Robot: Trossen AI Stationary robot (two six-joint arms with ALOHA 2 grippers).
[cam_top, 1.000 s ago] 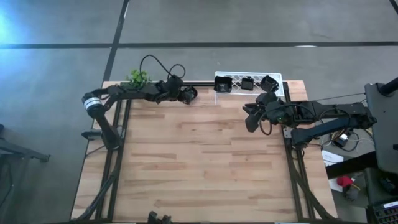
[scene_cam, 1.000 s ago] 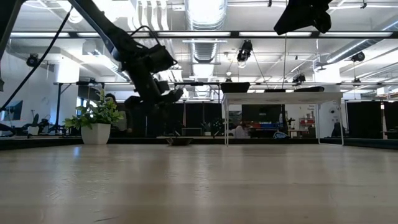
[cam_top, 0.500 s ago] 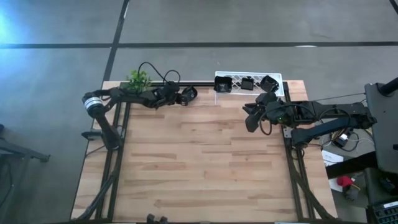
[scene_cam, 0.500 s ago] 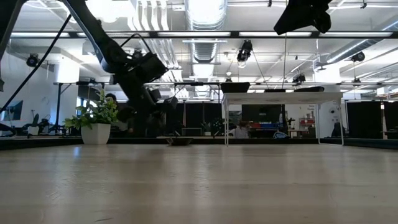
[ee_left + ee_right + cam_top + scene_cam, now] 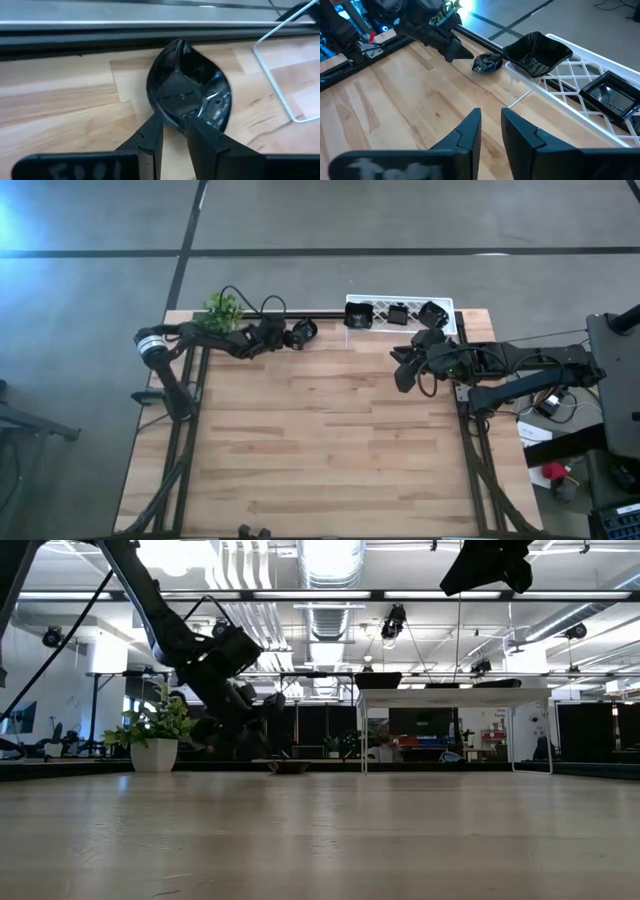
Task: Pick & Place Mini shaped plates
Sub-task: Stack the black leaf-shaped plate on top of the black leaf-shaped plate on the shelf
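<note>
Overhead downward, tabletop-level across, two wrist close-ups; white rack [image 5: 400, 315] shared by overhead and right wrist.

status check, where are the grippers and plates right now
Left gripper at leaf-shaped plate by table's back edge, fingers narrow. Right gripper empty, near white rack holding three plates. Nothing blocking.

text: none legible | wrist-camera housings: blurred marks only (letters cannot be made out)
</note>
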